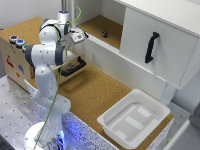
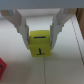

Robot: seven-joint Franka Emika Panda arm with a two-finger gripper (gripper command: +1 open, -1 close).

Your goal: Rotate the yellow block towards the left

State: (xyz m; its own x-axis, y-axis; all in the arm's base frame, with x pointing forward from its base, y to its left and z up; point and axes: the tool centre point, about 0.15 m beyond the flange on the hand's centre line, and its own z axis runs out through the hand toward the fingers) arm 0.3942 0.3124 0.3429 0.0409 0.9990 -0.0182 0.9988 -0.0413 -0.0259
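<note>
In the wrist view the gripper [image 2: 41, 31] has its fingers closed on the yellow block [image 2: 41, 44], centred squarely between them.

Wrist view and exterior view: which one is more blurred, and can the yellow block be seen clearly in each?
Wrist view: soft but readable, the yellow block fills the middle between the gripper fingers. Exterior view: low resolution, slightly blurred; the block cannot be made out near the arm, while the white tray looks bright.

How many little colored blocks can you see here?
2, both in the wrist view: a yellow block between the gripper fingers, and a red block at the picture's edge. Others may be hidden.
</note>
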